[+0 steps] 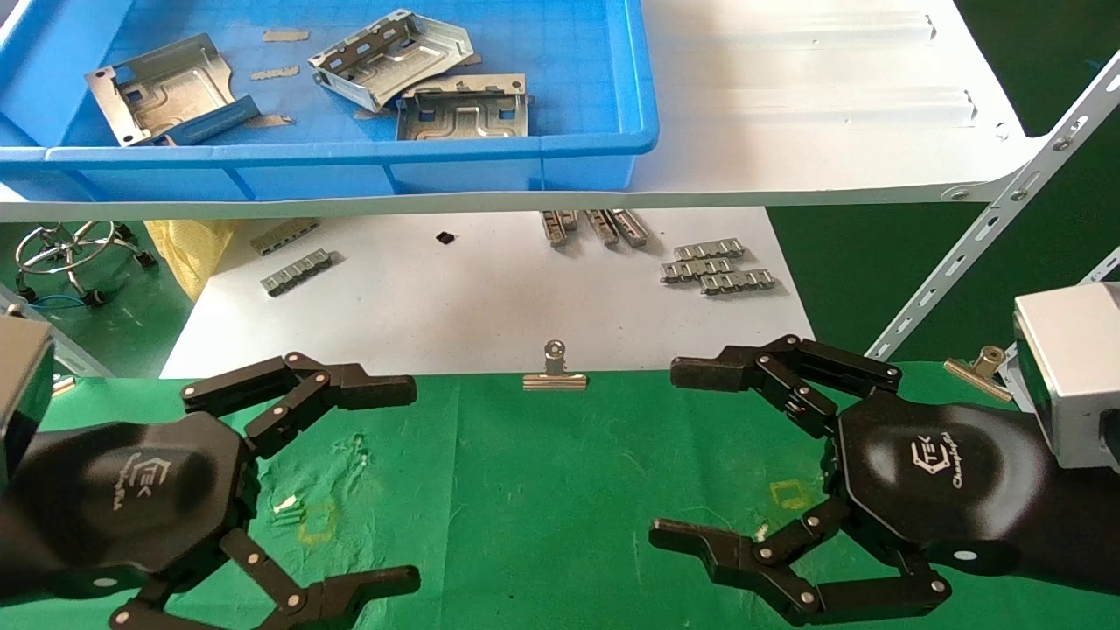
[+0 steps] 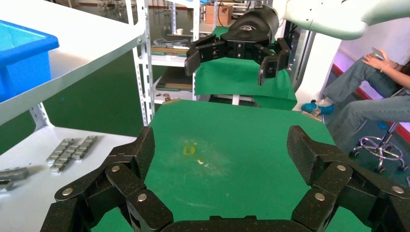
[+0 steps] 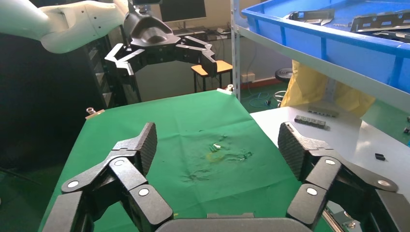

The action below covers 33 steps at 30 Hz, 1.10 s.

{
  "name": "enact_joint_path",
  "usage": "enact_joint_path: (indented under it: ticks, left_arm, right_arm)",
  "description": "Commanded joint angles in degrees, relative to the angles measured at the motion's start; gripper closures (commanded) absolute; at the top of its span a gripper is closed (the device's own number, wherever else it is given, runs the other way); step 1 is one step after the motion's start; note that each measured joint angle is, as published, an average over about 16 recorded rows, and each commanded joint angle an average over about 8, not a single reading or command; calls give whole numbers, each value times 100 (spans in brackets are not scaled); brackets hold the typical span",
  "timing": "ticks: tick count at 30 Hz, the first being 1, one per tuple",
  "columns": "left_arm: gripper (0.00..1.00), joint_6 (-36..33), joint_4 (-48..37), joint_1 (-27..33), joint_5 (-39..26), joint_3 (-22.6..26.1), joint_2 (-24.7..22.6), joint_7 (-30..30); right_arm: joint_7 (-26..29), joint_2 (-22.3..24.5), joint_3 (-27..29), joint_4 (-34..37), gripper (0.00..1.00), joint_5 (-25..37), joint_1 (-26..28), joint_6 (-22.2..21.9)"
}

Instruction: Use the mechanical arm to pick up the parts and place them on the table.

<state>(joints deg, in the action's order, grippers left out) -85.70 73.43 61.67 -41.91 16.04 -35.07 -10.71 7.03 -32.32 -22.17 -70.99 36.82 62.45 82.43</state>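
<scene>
Three silvery stamped parts lie in the blue bin (image 1: pixel 350 157) on the white shelf board: one at the left (image 1: pixel 166 87), one in the middle (image 1: pixel 389 57), one in front of it (image 1: pixel 464 109). They also show in the right wrist view (image 3: pixel 382 21). My left gripper (image 1: pixel 411 484) hovers open and empty over the left of the green table (image 1: pixel 542 490). My right gripper (image 1: pixel 665 453) hovers open and empty over its right. Each wrist view shows its own open claws, left (image 2: pixel 220 150) and right (image 3: pixel 217 145), over bare green cloth with a yellow mark (image 2: pixel 188 150).
Silver binder clips (image 1: pixel 555 372) (image 1: pixel 976 367) hold the cloth's far edge. Small grey ridged strips (image 1: pixel 717 267) (image 1: pixel 296 271) lie on the white sheet below the shelf. A slanted shelf brace (image 1: pixel 989 227) stands at the right. A seated person (image 2: pixel 377 87) is beyond the table.
</scene>
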Motion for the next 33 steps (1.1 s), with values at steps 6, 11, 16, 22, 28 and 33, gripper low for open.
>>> enact_joint_path:
  ticks: [6, 11, 16, 22, 28, 33]
  left_arm:
    - [0, 0, 0, 0, 0, 0, 0, 0]
    - [0, 0, 0, 0, 0, 0, 0, 0]
    - [0, 0, 0, 0, 0, 0, 0, 0]
    - [0, 0, 0, 0, 0, 0, 0, 0]
    - [0, 0, 0, 0, 0, 0, 0, 0]
    - [0, 0, 0, 0, 0, 0, 0, 0]
  right_arm:
    - [0, 0, 0, 0, 0, 0, 0, 0]
    - [0, 0, 0, 0, 0, 0, 0, 0]
    - [0, 0, 0, 0, 0, 0, 0, 0]
    - [0, 0, 0, 0, 0, 0, 0, 0]
    - [0, 0, 0, 0, 0, 0, 0, 0]
    - [0, 0, 0, 0, 0, 0, 0, 0]
